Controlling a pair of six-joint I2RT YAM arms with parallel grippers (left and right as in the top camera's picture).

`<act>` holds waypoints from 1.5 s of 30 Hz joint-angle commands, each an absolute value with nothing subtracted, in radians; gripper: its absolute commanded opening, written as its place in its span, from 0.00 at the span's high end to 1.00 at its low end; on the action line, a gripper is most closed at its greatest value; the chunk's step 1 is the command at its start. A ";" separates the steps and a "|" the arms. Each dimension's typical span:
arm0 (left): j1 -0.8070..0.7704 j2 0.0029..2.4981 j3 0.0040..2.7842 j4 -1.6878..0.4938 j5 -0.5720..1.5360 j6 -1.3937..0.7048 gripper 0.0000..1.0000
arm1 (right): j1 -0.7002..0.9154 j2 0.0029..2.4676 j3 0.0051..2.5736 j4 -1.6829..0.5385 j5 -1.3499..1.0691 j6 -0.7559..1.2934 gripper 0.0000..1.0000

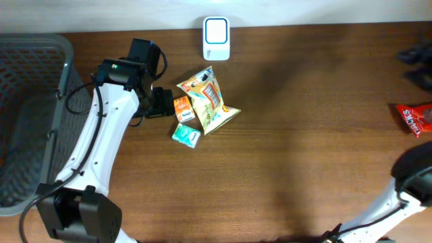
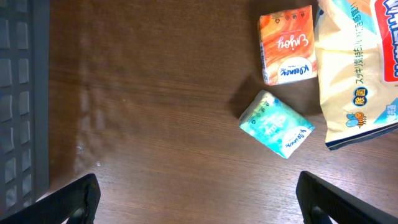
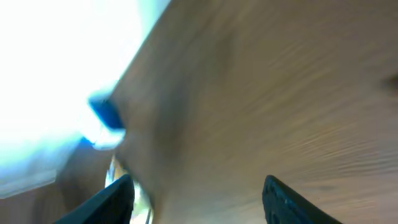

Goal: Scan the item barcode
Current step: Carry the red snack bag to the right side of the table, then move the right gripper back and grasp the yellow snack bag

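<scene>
Three goods huddle just beside the wide-open, empty left gripper (image 2: 199,198): orange pack (image 2: 287,45), teal pack (image 2: 277,124), snack bag (image 2: 357,68). Closing there risks pinching two together. The right gripper (image 3: 199,199), parted and empty, hangs well apart.

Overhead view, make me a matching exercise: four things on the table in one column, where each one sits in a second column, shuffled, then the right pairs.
Things:
1. white scanner
2. yellow snack bag
3. grey mesh basket
4. red packet

Places:
A. far left side of the picture
B. right edge of the table
C. top edge, near the centre
D. beside the orange tissue pack

Pairs: 1-C, 2-D, 3-A, 4-B
</scene>
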State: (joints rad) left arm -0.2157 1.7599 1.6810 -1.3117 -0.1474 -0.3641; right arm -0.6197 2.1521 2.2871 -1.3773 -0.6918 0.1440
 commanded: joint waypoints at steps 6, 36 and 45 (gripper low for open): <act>-0.214 1.762 1.686 -1.310 -0.157 -0.377 0.01 | -0.106 2.150 2.290 -1.478 -0.490 -0.074 0.01; -0.214 1.762 1.686 -1.310 -0.157 -0.377 0.01 | 0.422 2.297 2.157 -1.199 -0.276 0.061 0.02; -0.214 1.762 1.686 -1.310 -0.157 -0.377 0.01 | 0.426 2.297 2.131 -1.161 -0.276 0.061 0.02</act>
